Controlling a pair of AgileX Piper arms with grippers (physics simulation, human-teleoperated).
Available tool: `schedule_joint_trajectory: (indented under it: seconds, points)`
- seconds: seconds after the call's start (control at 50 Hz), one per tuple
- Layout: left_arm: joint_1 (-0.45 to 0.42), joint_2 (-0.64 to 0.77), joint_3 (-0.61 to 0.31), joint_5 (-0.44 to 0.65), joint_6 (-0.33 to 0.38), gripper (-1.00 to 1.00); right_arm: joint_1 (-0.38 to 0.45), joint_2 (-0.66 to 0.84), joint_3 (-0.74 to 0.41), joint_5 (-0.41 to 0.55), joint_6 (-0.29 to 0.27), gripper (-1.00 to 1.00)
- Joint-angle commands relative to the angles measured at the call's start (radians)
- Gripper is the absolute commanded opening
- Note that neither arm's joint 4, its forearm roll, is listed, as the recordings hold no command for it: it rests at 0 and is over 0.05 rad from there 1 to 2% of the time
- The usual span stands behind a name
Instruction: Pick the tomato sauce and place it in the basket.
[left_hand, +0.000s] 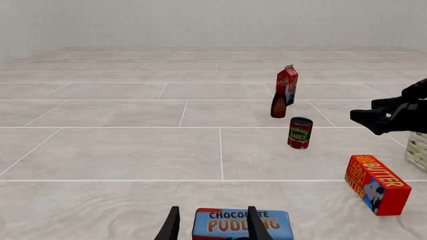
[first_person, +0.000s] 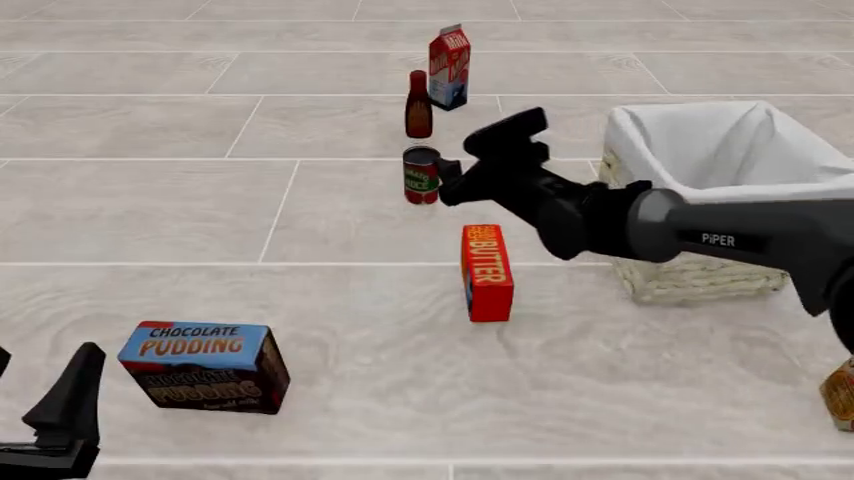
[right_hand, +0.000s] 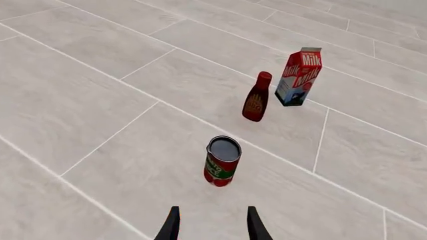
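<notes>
Upright tomato sauce can (right_hand: 222, 161) stands on the floor directly ahead of the right gripper (right_hand: 212, 224), whose fingers are parted and empty, with the basket (first_person: 694, 275) behind that arm.

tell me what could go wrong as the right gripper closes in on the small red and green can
1. The right gripper is open and short of the small red and green tomato sauce can; a push with one finger could tip the upright can.
2. The slim brown-red bottle stands just beyond the can, so overshooting may knock it over.
3. Carrying to the beige wicker basket, the can could catch its white cloth rim.
</notes>
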Motion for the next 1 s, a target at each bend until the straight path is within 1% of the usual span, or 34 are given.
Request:
schedule_joint_trajectory:
  seconds: [0.02, 0.16, 0.5, 0.8, 1.0]
  points:
    - [0.000, 0.000, 0.000, 0.000, 0.000, 1.00, -0.015, 0.087, -0.112, 0.042, -0.004, 1.00]
    - [0.000, 0.000, 0.000, 0.000, 0.000, 1.00, -0.019, 0.129, -0.165, 0.059, -0.007, 1.00]
    - [0.000, 0.000, 0.000, 0.000, 0.000, 1.00, -0.002, 0.250, -0.302, 0.113, -0.003, 1.00]
    - [0.000, 0.000, 0.000, 0.000, 0.000, 1.00, -0.011, 0.334, -0.410, 0.145, 0.002, 1.00]
    - [0.000, 0.000, 0.000, 0.000, 0.000, 1.00, -0.016, 0.395, -0.488, 0.170, -0.006, 1.00]
